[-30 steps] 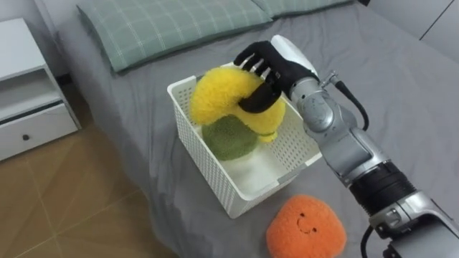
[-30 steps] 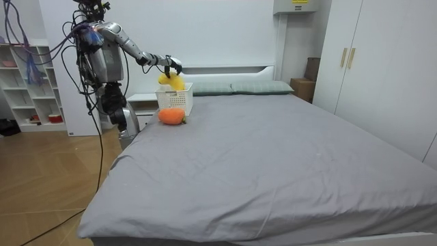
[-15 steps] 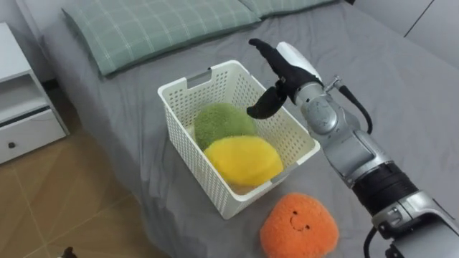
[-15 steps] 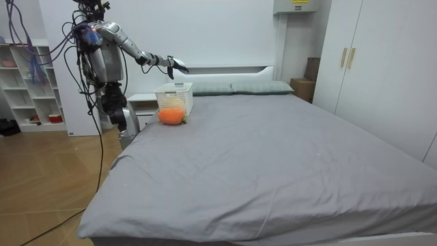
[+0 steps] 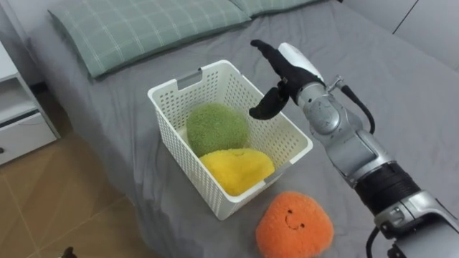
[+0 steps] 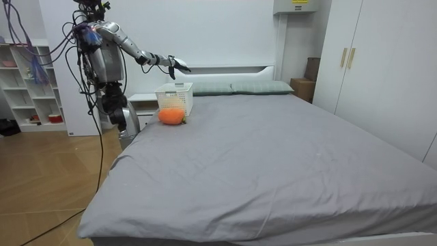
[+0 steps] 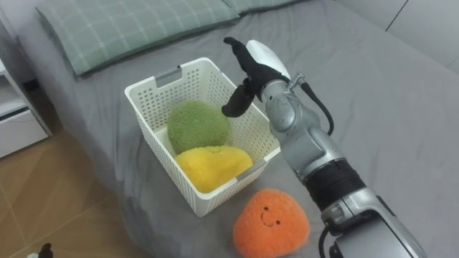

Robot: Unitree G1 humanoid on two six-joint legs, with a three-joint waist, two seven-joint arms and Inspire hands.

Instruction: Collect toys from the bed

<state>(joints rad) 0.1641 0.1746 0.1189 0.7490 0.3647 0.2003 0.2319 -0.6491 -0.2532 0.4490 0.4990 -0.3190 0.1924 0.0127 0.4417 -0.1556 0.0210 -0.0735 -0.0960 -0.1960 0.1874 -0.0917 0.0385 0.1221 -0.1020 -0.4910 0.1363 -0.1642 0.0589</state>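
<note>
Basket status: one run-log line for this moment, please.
right hand: open, over basket | in basket: yellow toy, green toy | orange toy: on bed, beside basket

Basket (image 5: 185,166) sitting on bed (image 5: 401,86), near edge; pillow (image 5: 136,27) lying behind it. Back plush toy (image 5: 217,127) and front plush toy (image 5: 237,169) lying in basket, touching. Loose plush toy (image 5: 294,226) sitting on bed just before basket.

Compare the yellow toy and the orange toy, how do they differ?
The yellow toy lies inside the white basket beside a green toy; the orange toy sits on the bed outside it. The yellow toy lies low and flattish; the orange toy stands rounded, its smiling face showing. Both are plush.
</note>
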